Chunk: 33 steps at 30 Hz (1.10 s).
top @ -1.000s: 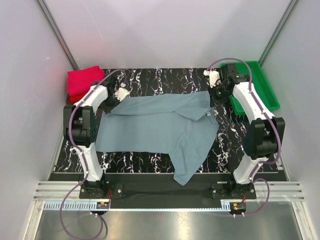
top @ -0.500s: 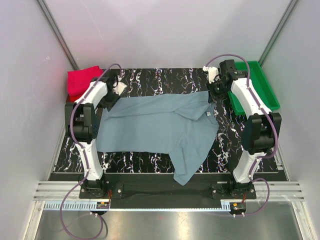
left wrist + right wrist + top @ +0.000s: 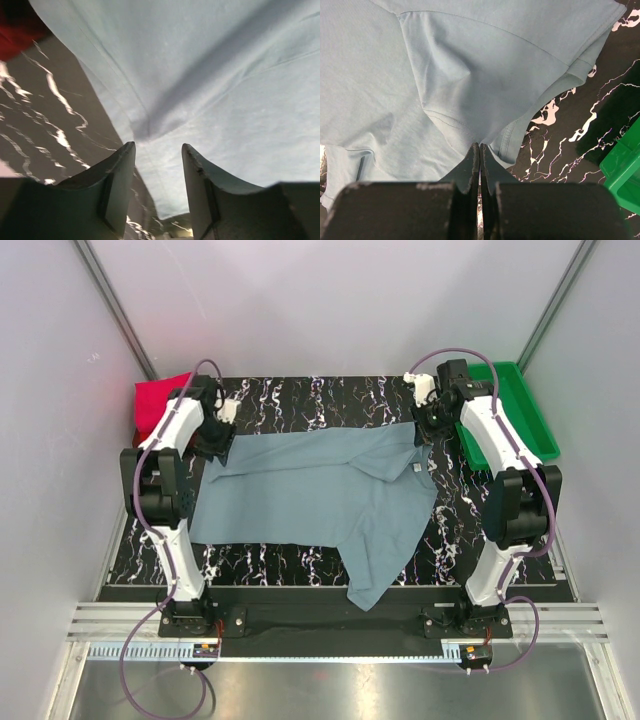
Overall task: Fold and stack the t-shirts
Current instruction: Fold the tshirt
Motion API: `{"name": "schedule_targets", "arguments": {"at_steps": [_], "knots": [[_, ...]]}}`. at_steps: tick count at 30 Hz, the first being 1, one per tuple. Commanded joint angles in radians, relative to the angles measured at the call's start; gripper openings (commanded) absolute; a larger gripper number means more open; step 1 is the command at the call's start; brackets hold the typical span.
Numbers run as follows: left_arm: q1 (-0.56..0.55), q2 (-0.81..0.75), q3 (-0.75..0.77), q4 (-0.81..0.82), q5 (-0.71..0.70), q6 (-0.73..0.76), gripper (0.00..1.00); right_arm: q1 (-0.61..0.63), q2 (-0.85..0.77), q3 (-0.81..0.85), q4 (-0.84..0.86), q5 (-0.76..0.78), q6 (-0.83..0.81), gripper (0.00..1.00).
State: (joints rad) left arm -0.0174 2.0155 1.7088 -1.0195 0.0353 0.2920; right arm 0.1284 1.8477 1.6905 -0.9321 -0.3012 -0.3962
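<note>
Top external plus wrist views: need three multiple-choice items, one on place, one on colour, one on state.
1. Where on the table is the green tray?
A. far-left corner
B. far-right side
C. near edge, centre

2. What colour is the spread-out shirt?
A. magenta
B. red
C. grey-blue

3. How do the right fingers stand?
A. shut on the shirt's cloth
B. wide apart above bare table
C. shut on the tray's rim

Answers:
1 B: the top view shows the tray at the far-right side.
2 C: the only unfolded shirt is grey-blue.
3 A: the right wrist view shows them pressed together, with cloth gathered at their tips.
</note>
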Motion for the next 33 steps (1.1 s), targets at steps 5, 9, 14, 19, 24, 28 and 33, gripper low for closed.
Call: {"name": "schedule_targets", "arguments": {"at_steps": [5, 9, 14, 19, 24, 28, 33], "knots": [[0.089, 0.031, 0.034, -0.057, 0.149, -0.079, 0.42, 0.011, -0.041, 0.029, 0.018, -0.019, 0.003, 0.00], [0.129, 0.060, 0.015, -0.062, 0.181, -0.080, 0.41, 0.011, -0.045, 0.020, 0.021, -0.018, 0.007, 0.00], [0.165, 0.117, 0.034, -0.065, 0.216, -0.085, 0.41, 0.011, -0.045, 0.024, 0.019, -0.013, 0.002, 0.00], [0.180, 0.170, 0.089, -0.090, 0.258, -0.085, 0.41, 0.011, -0.041, 0.028, 0.016, -0.010, 0.000, 0.00], [0.188, 0.203, 0.101, -0.091, 0.293, -0.093, 0.36, 0.013, -0.036, 0.041, 0.016, -0.003, -0.003, 0.00], [0.194, 0.201, 0.103, -0.096, 0.299, -0.093, 0.22, 0.014, -0.031, 0.046, 0.016, 0.001, -0.006, 0.00], [0.217, 0.167, 0.103, -0.091, 0.299, -0.094, 0.04, 0.020, -0.021, 0.055, 0.019, 0.001, -0.004, 0.00]]}}
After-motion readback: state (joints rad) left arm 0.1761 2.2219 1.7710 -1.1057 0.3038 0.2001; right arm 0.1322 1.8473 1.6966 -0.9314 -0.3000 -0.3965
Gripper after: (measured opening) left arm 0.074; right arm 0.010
